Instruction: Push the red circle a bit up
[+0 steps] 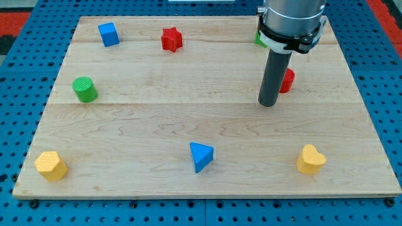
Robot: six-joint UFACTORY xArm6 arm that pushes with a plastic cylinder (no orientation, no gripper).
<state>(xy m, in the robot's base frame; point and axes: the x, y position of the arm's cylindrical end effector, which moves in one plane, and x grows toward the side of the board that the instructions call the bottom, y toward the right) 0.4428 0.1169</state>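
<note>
Standing on the wooden board (207,125), my tip (268,104) is a bare rod holding nothing. The red circle (287,80) sits just right of it and slightly toward the view's top, half hidden behind the rod, seemingly touching it. A green block (259,39) peeks out above, left of the rod.

Our dark rod stands over the pale wooden board (188,119), my tip (268,104) resting just left of the red circle block (288,80), which shows only partly behind the rod. A green block (258,39), shape unclear, peeks out behind the arm near the view's top. Along the top we see a blue cube (108,34) and a red star (171,39); a green cylinder (85,89) sits at left. Near the bottom lie a yellow hexagon-like block (50,166), a blue triangle (201,156) and a yellow heart (310,159).
</note>
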